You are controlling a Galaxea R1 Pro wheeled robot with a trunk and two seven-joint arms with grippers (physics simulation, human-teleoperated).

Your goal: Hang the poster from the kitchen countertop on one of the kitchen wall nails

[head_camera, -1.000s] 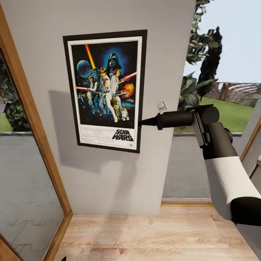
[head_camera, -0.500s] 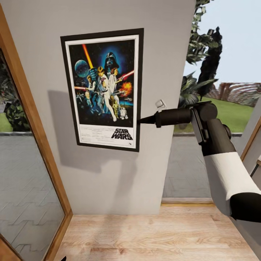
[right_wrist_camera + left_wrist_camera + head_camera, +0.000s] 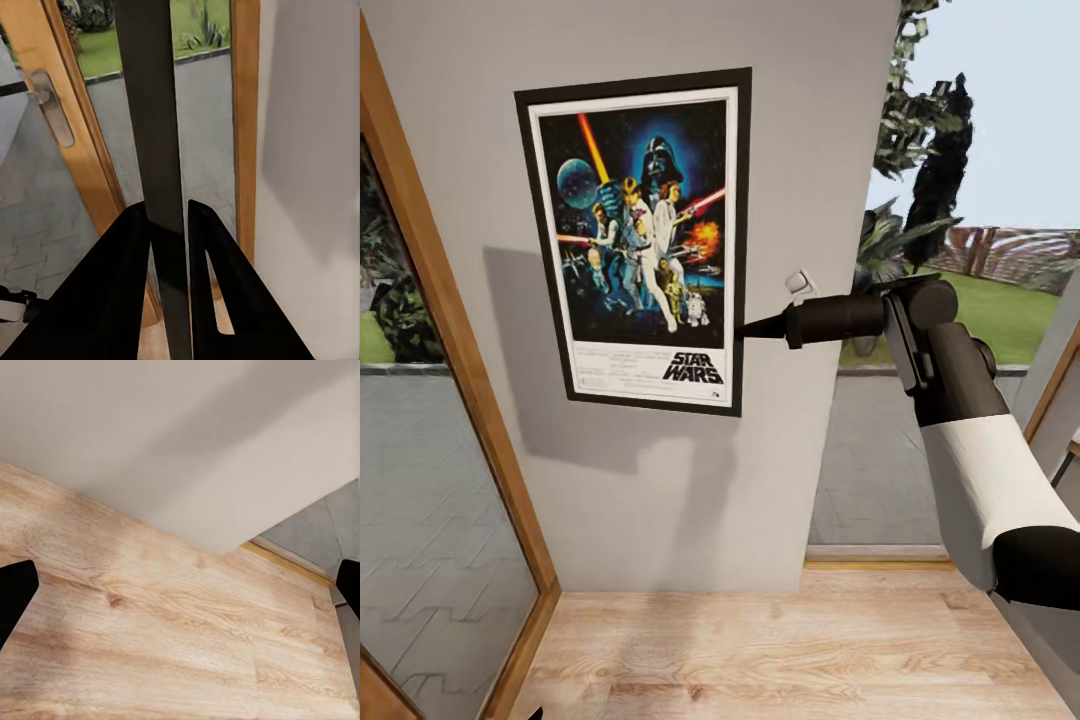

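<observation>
The Star Wars poster (image 3: 635,240) stands upright in the air in front of the grey wall (image 3: 660,500), with its black frame and white border facing me. My right gripper (image 3: 745,328) reaches in from the right and is shut on the frame's right edge, low down. In the right wrist view that edge is a dark strip (image 3: 154,112) pinched between the two black fingers (image 3: 120,285). My left gripper (image 3: 181,585) hangs open over the wooden floor near the wall's foot. I can make out no wall nail. The kitchen countertop is out of view.
A wood-framed glass door (image 3: 450,330) runs down the left side, and its handle (image 3: 52,109) appears in the right wrist view. To the right of the wall, a window (image 3: 980,200) looks onto a garden. Light wooden floor (image 3: 780,650) lies below.
The poster has moved a little to the left and slightly up in front of the wall, carried by my right gripper. The wall and door have stayed put.
</observation>
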